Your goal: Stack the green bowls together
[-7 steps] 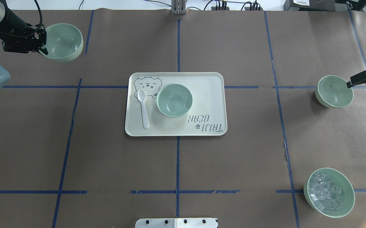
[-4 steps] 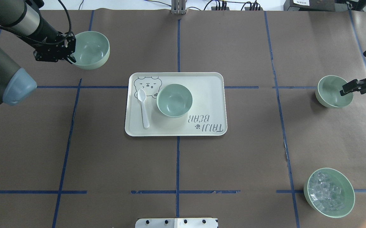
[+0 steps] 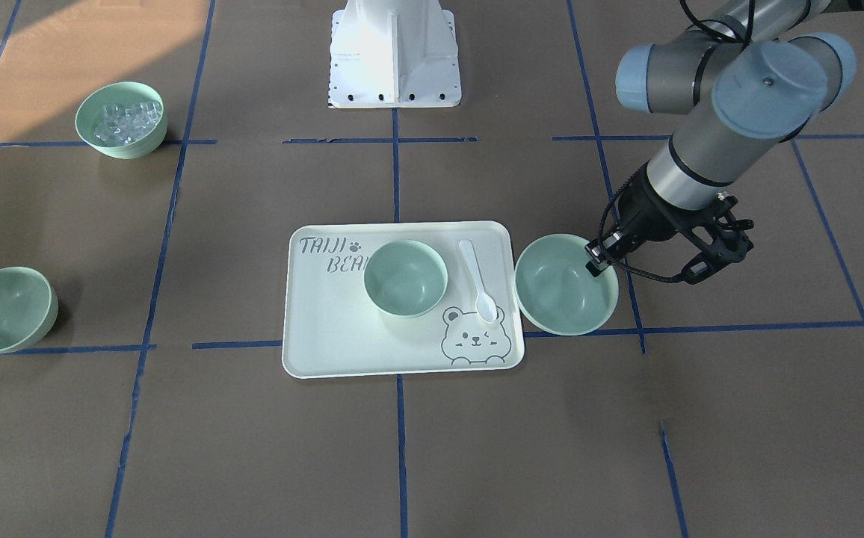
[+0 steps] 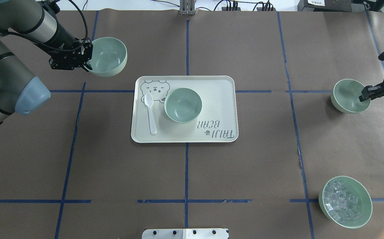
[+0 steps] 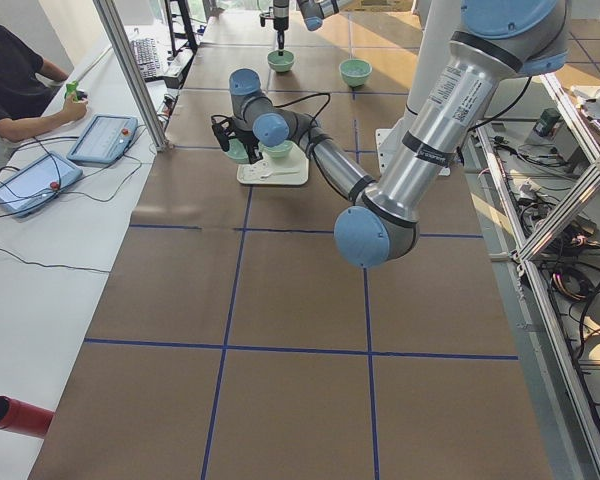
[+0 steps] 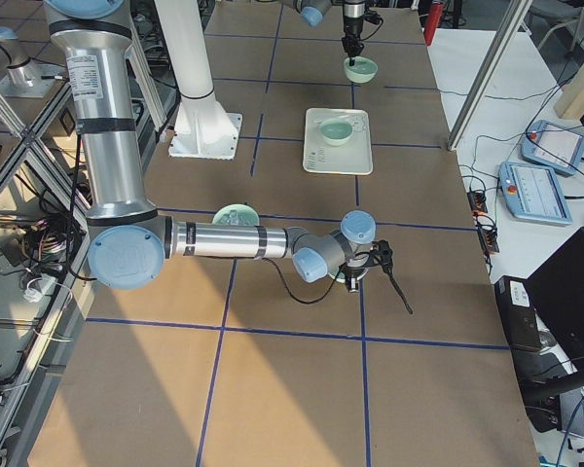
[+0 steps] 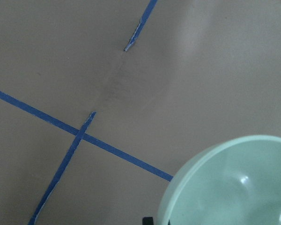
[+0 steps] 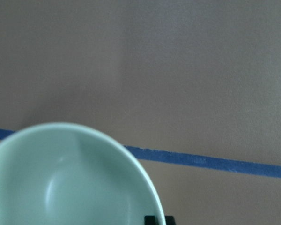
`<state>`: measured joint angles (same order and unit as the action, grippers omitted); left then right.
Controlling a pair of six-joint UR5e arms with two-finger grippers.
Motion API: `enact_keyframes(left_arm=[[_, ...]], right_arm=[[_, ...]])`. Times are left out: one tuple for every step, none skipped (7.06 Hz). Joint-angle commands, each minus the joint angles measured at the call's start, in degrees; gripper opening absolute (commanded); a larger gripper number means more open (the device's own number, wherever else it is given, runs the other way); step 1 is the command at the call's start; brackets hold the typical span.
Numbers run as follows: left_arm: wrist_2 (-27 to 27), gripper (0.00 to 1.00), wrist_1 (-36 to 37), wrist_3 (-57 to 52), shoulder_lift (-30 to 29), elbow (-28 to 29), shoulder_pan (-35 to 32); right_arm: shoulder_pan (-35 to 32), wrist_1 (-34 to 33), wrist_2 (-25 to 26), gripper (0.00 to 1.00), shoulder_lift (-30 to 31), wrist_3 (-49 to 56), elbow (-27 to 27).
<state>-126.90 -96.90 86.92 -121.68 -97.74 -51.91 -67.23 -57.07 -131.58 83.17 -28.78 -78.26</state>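
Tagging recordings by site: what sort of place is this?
Probably a robotics lab work cell: a brown paper-covered table gridded with blue tape, an operator seated beside control tablets, and aluminium framing around the table.

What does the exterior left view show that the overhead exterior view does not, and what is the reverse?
Only exterior left: an operator sitting beside the table with two tablets, and a red cylinder near the camera. Only overhead exterior: the bear drawing and lettering on the tray, legible, and the clear cubes inside the cube bowl. Both: the tray, the green bowl standing on it, and the left gripper clamped on the rim of a second green bowl.
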Motion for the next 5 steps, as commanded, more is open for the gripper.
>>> enact_keyframes(left_arm=[[3.9,0.00,-0.2,6.5,-3.9,0.6,6.5],[6.7,0.00,-1.4,7.8,-4.7,0.8,9.3],[7.5,0.00,-4.3,8.0,-5.1,2.0,11.1],[8.7,0.00,-6.4,9.2,-6.6,4.8,12.5],[12.6,0.00,-8.8,10.6,-6.9,5.5,16.3]], right_arm=[[-1.7,-0.1,-4.0,0.00,-2.4,-3.5,-0.1],[-3.4,-0.2,-8.3,0.00,-4.0,-6.1,-0.2],[-4.6,-0.5,-10.0,0.00,-5.5,-6.4,-0.2],[-4.5,-0.7,-10.4,0.00,-6.4,-8.2,-0.2],[-4.6,-0.8,-11.1,0.00,-8.1,-11.4,-0.2]])
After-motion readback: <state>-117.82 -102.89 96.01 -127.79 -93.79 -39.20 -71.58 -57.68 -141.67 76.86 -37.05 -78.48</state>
